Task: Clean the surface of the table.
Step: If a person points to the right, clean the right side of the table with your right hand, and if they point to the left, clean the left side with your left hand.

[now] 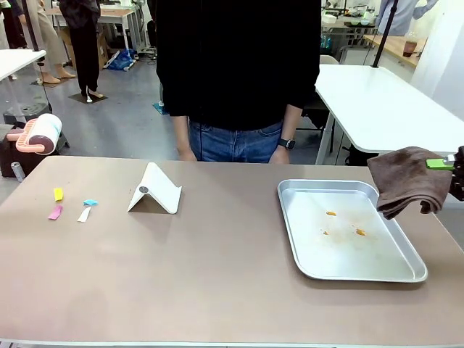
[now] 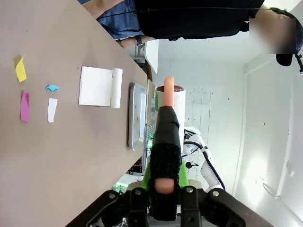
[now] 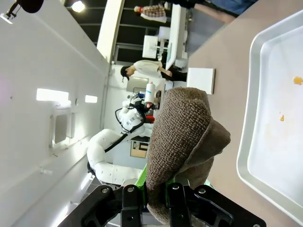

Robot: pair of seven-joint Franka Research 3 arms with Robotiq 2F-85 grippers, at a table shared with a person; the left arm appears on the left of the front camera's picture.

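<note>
The table (image 1: 217, 268) has a taupe-brown top. Small paper scraps lie at its far left: yellow (image 1: 58, 193), pink (image 1: 55, 212), blue (image 1: 90, 202) and white (image 1: 85, 214). In the left wrist view my left gripper (image 2: 164, 199) is shut on the black-wrapped handle of a lint roller (image 2: 174, 101), held above the table's left end. The roller (image 1: 45, 134) also sits at the left edge of the front view. My right gripper (image 1: 439, 165) is shut on a folded brown cloth (image 1: 407, 180) beside the tray's right rim. The same cloth (image 3: 182, 137) hangs between that gripper's (image 3: 152, 198) fingers.
A silver tray (image 1: 290, 217) with a few orange crumbs (image 1: 331, 213) lies at the right of the table. A white folded stand (image 1: 154, 190) is left of centre. A person in a black top stands at the far edge, hands (image 1: 279, 154) down near it.
</note>
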